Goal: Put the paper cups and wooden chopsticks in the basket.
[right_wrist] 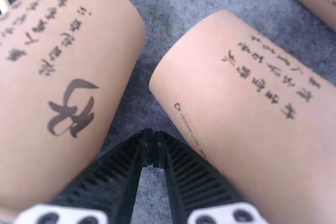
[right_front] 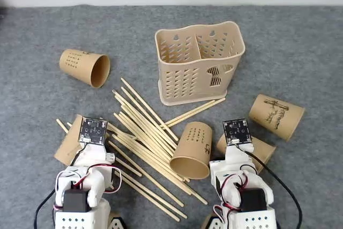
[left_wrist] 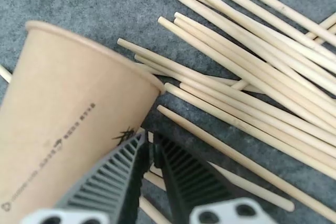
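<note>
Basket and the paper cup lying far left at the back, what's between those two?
Between the basket and that cup the grey mat is bare in the high view; the chopsticks lie nearer the arms.

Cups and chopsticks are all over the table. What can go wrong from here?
1. The right gripper sits shut between the middle cup and the cup beside it, both on their sides; opening may roll them.
2. The chopsticks overlap in a heap; lifting one may drag others.

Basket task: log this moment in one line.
basket empty | five paper cups on mat | wooden chopsticks scattered on mat | both jaws shut, empty
</note>
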Controlling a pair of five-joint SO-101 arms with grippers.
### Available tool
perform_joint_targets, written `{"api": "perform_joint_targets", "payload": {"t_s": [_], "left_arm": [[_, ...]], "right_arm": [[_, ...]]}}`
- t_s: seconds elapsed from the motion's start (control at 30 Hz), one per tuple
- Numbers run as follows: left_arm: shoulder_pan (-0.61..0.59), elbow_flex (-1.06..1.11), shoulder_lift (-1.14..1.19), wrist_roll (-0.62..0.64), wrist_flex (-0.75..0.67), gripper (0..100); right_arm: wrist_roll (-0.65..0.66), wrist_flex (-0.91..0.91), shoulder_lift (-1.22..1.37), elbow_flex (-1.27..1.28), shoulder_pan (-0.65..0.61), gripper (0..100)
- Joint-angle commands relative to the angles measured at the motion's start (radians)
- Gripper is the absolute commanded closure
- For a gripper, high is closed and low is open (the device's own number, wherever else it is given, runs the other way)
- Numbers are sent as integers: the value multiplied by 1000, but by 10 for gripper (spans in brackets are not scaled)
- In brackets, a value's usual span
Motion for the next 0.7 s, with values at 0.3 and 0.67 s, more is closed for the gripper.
{"api": "perform_joint_targets", "payload": {"t_s": [0.3,0.67], "left_arm": [[0,-18,-15,11,5,986],[0,-18,-15,11,5,986]], "right_arm": [[12,24,-7,-51,39,987],[11,-154,-7,-252,168,987]]}}
